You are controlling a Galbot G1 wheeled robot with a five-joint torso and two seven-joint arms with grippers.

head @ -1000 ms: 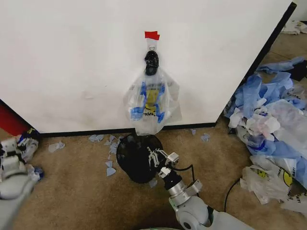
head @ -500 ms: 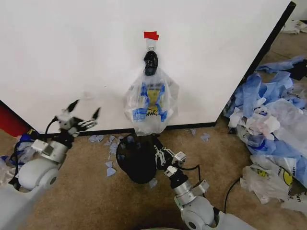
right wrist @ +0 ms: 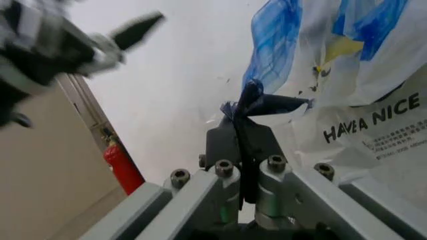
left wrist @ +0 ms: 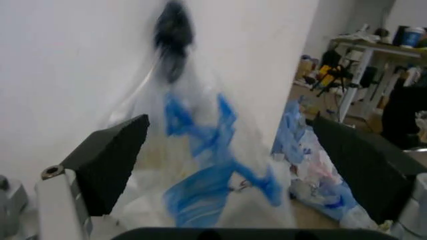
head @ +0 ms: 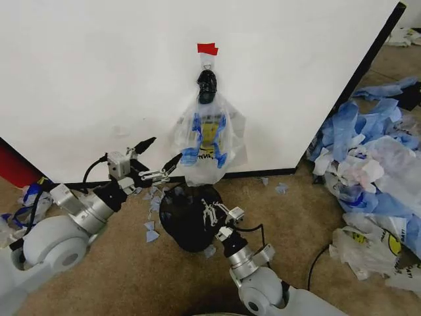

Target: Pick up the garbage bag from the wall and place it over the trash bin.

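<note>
Left gripper [head: 160,164]: centre-left of the head view, risen and extended since a second earlier; jaws apart, just short of the garbage bag [head: 209,146], so the grasp appeared imminent.

Garbage bag: centre, hanging unmoved on the wall [head: 99,79] below red tape [head: 208,49].

Trash bin [head: 187,217]: below the bag on the carpet [head: 112,263].

Right gripper [head: 217,214]: at the bin, jaws clamped on dark film.

Heaped plastic bags [head: 368,164]: right.

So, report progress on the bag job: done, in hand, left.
Done: nothing yet; the bag hangs on the wall below the red tape. In hand: the left gripper, jaws open, reaches toward the bag's lower part; the right gripper sits at the bin, jaws shut on a dark strip. Left: grasp the bag, unhook it, fit it over the bin.
</note>
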